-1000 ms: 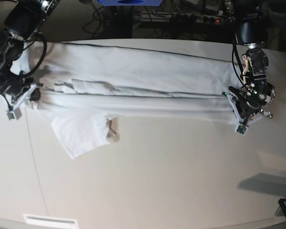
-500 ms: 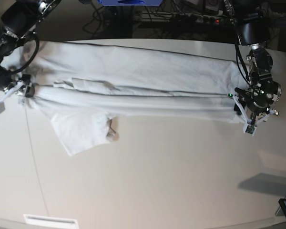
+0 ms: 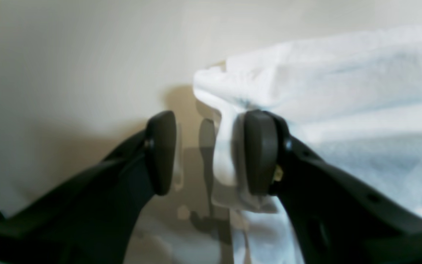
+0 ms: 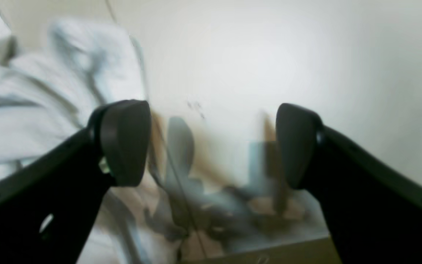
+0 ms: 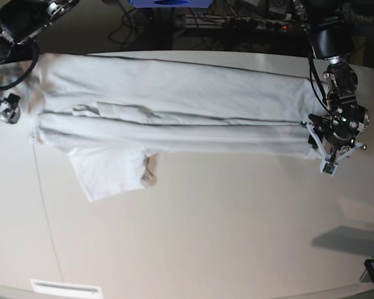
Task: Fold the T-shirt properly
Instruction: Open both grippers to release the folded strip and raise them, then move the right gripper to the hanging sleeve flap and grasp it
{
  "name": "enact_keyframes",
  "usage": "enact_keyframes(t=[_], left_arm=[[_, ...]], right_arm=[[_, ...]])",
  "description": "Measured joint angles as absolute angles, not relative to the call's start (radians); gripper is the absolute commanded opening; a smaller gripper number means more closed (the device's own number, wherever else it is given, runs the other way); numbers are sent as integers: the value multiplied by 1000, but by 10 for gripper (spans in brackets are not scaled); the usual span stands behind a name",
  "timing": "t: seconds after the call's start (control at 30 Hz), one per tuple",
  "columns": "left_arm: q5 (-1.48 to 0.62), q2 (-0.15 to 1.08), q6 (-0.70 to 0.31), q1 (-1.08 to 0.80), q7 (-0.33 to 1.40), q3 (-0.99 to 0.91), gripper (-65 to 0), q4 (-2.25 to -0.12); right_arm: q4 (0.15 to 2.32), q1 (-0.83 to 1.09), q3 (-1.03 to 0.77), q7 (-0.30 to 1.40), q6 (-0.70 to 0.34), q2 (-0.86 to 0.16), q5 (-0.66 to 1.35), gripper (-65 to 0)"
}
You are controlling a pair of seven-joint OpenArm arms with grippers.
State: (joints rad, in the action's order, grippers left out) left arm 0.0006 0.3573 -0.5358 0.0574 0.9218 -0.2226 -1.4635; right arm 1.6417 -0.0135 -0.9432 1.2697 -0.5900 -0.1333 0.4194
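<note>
- T-shirt (image 5: 174,112) lies along the far half of the tabletop (image 5: 206,237) as a long band running left to right, its long edges doubled over toward the middle, presumably as a first lengthwise fold.
- One sleeve (image 5: 109,171) sticks out toward the near side from the left part of the band and lies flat, not tucked in; judged to need folding in before the band is halved.
- Left gripper (image 5: 332,149) sits at the right end of the band. In its wrist view the jaws stand partly apart, with a tongue of white cloth (image 3: 225,154) draped against one pad (image 3: 260,152); the other pad stands clear of it. Not a clamp: the cloth appears to cling, not to be held.
- Right gripper (image 4: 211,146) has its jaws wide apart over bare tabletop, with the shirt just beside one finger and nothing between the pads. In the base view it sits off the left end of the band, apart from the cloth.
- Judgement: both ends appear released so the band lies straight; risk is the clinging cloth lifting with the left gripper.
</note>
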Motion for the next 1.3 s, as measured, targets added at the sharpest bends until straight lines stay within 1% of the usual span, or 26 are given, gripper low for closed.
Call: enact_keyframes(t=[0.2, 0.23, 0.33, 0.47, 0.53, 0.57, 0.6, 0.63, 0.67, 0.7, 0.73, 0.8, 0.83, 0.87, 0.9, 1.0, 1.07, 1.17, 1.3], left_arm=[[14, 344, -549, 50, 990, -291, -346, -1576], [5, 344, -548, 59, 1011, -292, -346, -1593], [-59, 343, -547, 89, 1065, -290, -348, -1633], [-79, 344, -547, 94, 1096, -290, -354, -1659], [-82, 341, -547, 80, 1100, -293, -359, -1699], [-80, 338, -547, 79, 1100, -294, -380, -1721], [-83, 338, -547, 75, 1098, -293, -422, -1740], [-86, 339, -547, 64, 1093, -291, -484, -1760], [-86, 333, -547, 47, 1088, -289, -544, -1781], [-95, 320, -547, 35, 1093, -292, -581, -1797], [-109, 304, -547, 22, 1101, -294, -588, -1805], [-149, 292, -550, 7, 1102, -291, -588, -1815], [-159, 291, -550, -2, 1095, -289, -588, -1825], [-158, 293, -550, -10, 1089, -288, -590, -1828], [-154, 294, -549, -20, 1091, -290, -590, -1827], [-146, 294, -548, -54, 1100, -294, -591, -1824], [-144, 294, -548, -59, 1103, -294, -593, -1824], [-157, 302, -549, -61, 1089, -313, -593, -1828], [-138, 303, -547, -86, 1107, -398, -593, -1840]], right_arm=[[1773, -58, -926, 1280, -593, -135, 410, -136], [1787, -75, -900, 1276, -612, -141, 408, -136], [1799, -130, -760, 1265, -690, -144, 429, -141], [1794, -147, -542, 1266, -692, -140, 422, -142], [1781, -169, -476, 1265, -699, -130, 427, -144], [1760, -189, -455, 1262, -699, -130, 429, -148], [1734, -210, -440, 1257, -699, -132, 430, -171], [1700, -229, -436, 1254, -699, -132, 432, -219], [1663, -246, -436, 1255, -699, -133, 425, -296], [1633, -255, -436, 1258, -697, -135, 420, -367], [1599, -265, -436, 1258, -696, -138, 420, -460], [1553, -277, -434, 1266, -696, -137, 419, -615], [1534, -284, -434, 1265, -696, -137, 420, -650], [1517, -291, -431, 1262, -696, -137, 421, -646], [1499, -298, -431, 1261, -696, -138, 421, -625], [1445, -312, -430, 1244, -696, -137, 418, -630], [1414, -319, -414, 1201, -696, -140, 417, -593], [1368, -343, -376, 1190, -696, -142, 417, -496], [1290, -388, -359, 1181, -696, -134, 420, -310]])
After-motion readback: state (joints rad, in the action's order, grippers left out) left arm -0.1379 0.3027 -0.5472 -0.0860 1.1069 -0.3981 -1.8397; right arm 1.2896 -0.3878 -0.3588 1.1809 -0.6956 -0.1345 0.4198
